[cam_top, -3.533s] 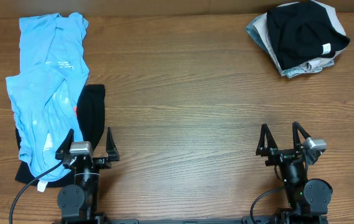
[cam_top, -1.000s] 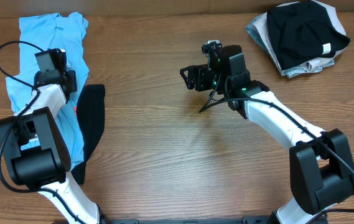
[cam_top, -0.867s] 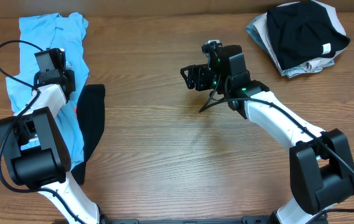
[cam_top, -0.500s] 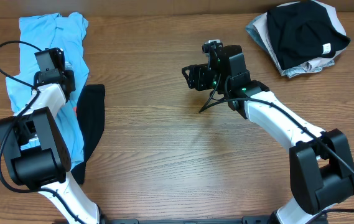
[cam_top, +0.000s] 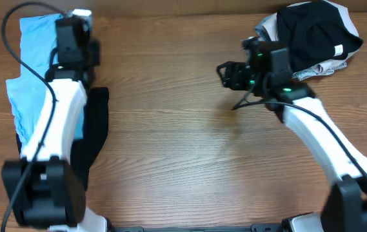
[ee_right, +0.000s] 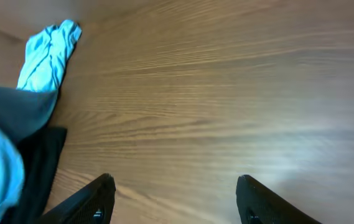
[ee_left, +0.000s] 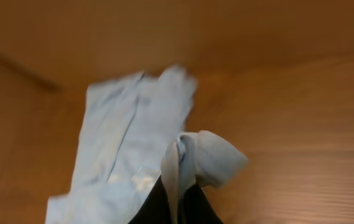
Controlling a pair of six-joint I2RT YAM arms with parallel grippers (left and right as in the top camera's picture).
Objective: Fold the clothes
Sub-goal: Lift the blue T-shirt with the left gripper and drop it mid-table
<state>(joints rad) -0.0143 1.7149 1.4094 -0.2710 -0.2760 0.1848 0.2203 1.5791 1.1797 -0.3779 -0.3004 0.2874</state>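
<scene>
A light blue T-shirt (cam_top: 28, 84) lies crumpled along the table's left side. It partly covers a black garment (cam_top: 96, 129). My left gripper (cam_top: 77, 26) is up at the far left, shut on a fold of the blue shirt (ee_left: 127, 143). In the left wrist view the cloth is pinched between the black fingers (ee_left: 152, 208) and hangs bunched. My right gripper (cam_top: 224, 75) hovers over bare wood right of centre. Its fingers (ee_right: 96, 199) stand open with nothing between them.
A pile of clothes (cam_top: 312, 38), black on top with a small white tag, sits at the far right corner just behind my right arm. The right wrist view shows the blue shirt (ee_right: 46, 56) and black cloth (ee_right: 40, 162) far to its left.
My left gripper has shut on the blue shirt and moved toward the far edge, pulling cloth up. My right arm has swung left and toward the far edge.
</scene>
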